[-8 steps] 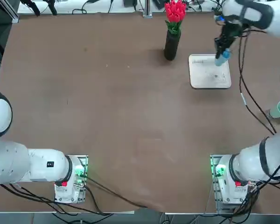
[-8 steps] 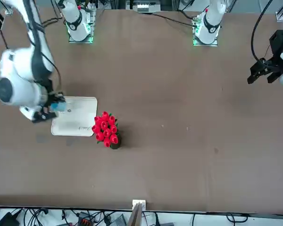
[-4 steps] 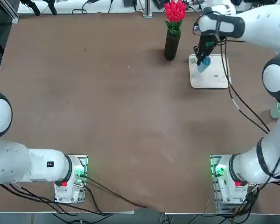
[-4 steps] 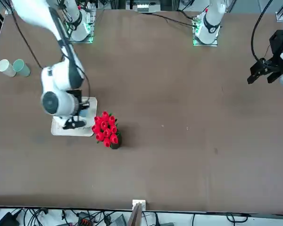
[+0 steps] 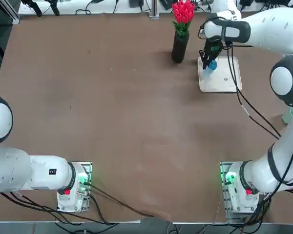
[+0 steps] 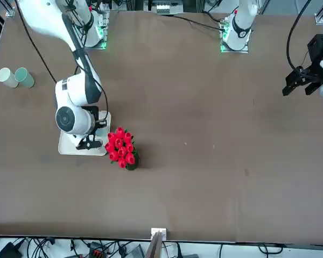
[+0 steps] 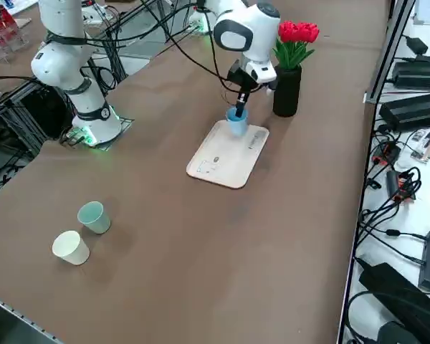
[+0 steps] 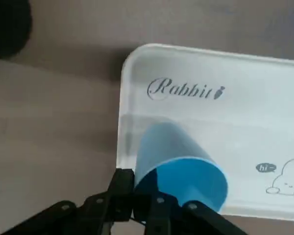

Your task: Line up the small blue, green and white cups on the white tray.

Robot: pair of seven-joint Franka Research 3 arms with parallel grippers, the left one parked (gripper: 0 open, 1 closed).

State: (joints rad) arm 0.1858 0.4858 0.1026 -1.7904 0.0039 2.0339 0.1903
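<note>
Your right gripper (image 8: pixel 137 177) is closed on the blue cup (image 8: pixel 169 144). It pinches the cup's side near the rim, with one finger inside the cup and one finger outside. The blue cup is right at the gripper, over the white tray (image 7: pixel 218 163). You can't tell from here if the bottom of the cup touches the tray.

The tray is flat on the counter (image 7: pixel 201 244), under your gripper. The gripper is over the far left part of the tray, so more of the tray reaches out to the gripper's right and back toward the robot. The tray has the word "Rabbit" and a little bunny picture on it.

The green cup (image 7: pixel 95 218) and the white cup (image 7: pixel 72 248) stand upright on the counter, off the tray. They are well apart from your gripper, to its right and closer to the robot's base. They are just beside each other, and the white one is farther right from the gripper.

The black vase (image 5: pixel 179 47) is near your gripper, on its left. Red flowers (image 5: pixel 183 12) with green leaves stick up out of it.
</note>
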